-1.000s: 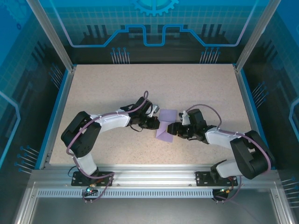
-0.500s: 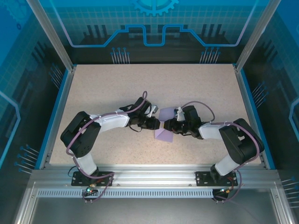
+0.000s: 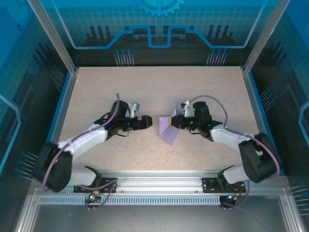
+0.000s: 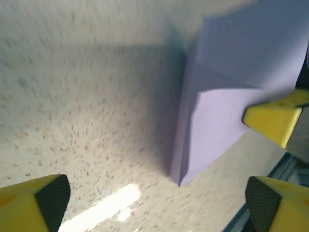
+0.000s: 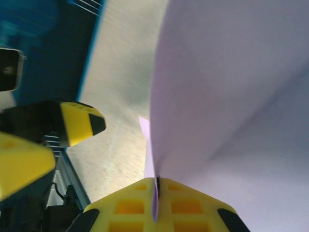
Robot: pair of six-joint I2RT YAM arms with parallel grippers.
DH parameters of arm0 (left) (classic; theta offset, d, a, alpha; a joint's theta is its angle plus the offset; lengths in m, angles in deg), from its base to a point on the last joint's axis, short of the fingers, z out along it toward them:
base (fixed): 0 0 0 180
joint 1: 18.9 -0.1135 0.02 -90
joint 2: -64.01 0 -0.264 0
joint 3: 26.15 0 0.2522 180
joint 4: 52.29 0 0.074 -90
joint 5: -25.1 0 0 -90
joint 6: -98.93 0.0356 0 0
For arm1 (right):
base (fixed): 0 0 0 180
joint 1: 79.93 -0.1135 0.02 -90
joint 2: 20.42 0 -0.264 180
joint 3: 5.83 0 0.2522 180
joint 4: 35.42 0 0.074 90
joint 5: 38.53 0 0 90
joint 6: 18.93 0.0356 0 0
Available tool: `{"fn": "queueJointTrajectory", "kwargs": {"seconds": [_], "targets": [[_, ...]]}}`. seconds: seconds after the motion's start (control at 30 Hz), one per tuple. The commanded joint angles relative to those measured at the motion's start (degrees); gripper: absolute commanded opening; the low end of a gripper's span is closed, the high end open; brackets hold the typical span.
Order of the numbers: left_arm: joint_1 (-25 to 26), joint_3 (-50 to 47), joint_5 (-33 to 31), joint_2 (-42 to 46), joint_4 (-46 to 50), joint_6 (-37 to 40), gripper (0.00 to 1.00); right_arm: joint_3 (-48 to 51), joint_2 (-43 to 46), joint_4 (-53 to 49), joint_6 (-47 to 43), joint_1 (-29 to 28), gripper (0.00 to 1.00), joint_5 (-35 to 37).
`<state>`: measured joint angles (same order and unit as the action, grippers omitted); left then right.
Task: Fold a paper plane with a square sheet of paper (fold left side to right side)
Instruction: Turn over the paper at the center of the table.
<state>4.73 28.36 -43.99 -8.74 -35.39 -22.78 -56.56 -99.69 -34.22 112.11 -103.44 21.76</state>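
Right wrist: sheet of paper point(image 5: 231, 96) pinched between the right jaws

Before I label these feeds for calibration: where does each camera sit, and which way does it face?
Top: above and behind the bases, looking down at the table; left arm and right arm, paper between them.
Left wrist: on the left arm, facing across the table at the paper; left fingers open.
Right wrist: on the right arm, close on the paper; right fingers pinch its edge.
Shared: all show the paper.
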Motion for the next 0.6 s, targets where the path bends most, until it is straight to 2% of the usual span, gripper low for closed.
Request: {"fn": "queueJointTrajectory", "kwargs": {"seconds": [0.0, 0.07, 0.17, 0.27, 0.57], "targets": [[-1.83, -2.15, 3.27, 5.46, -3.80, -4.06, 0.99, -3.95, 4.28, -6.77, -6.18, 1.37, 0.00, -2.79], [-2.25, -2.19, 3.04, 8.10, -2.17, -3.83, 0.99, -6.81, 5.26, -13.69, -9.36, 2.23, 0.00, -3.86], [-2.52, -3.11, 4.18, 11.49, -3.00, -5.35, 0.99, -6.10, 9.64, -13.14, -8.71, 3.74, 0.00, -4.23], [-2.56, -2.86, 5.88, 14.25, -3.49, -6.29, 0.99, -8.64, 12.36, -16.90, -10.60, 5.02, 0.00, -6.64], [-2.65, -2.41, 14.77, 20.43, -16.03, -12.59, 0.99, -13.03, 17.31, -9.39, -8.44, 6.74, 0.00, -20.77]]}}
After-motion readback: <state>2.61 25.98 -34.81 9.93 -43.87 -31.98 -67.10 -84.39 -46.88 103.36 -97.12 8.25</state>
